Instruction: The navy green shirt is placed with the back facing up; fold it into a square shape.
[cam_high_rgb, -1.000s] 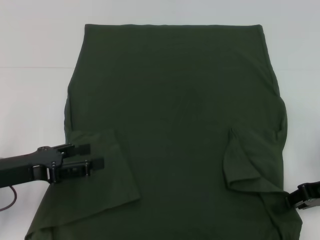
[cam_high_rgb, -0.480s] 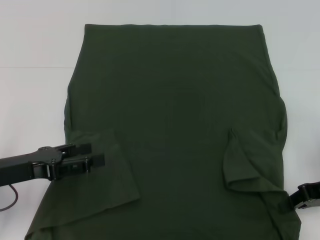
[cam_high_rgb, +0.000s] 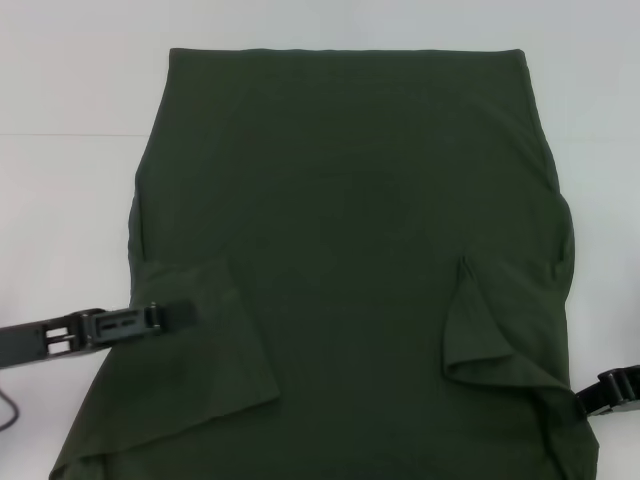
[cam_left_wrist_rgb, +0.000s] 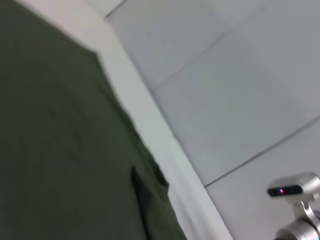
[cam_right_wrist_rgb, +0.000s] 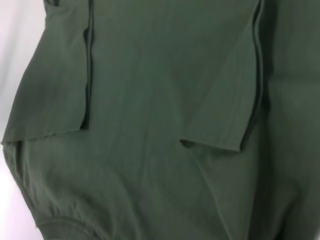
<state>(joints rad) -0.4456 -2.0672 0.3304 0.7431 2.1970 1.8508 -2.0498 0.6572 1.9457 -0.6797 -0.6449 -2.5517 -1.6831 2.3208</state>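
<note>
Now our shirt (cam_high_rgb: 350, 250) lies flat across the tabletop (cam_high_rgb: 70, 90), both sleeves folded inward. Our left claw (cam_high_rgb: 170, 315), empty, is over the left sleeve; dragging could undo that fold. We cannot tell whether that claw is open or closed. Our right claw is closed.

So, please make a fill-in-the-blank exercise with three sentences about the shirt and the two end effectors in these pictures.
1. The shirt has both sleeves folded ____ over its body.
2. The left end effector is over the shirt's ____ sleeve.
3. The right end effector is at the shirt's ____ edge.

Missing words: inward; left; right
</note>
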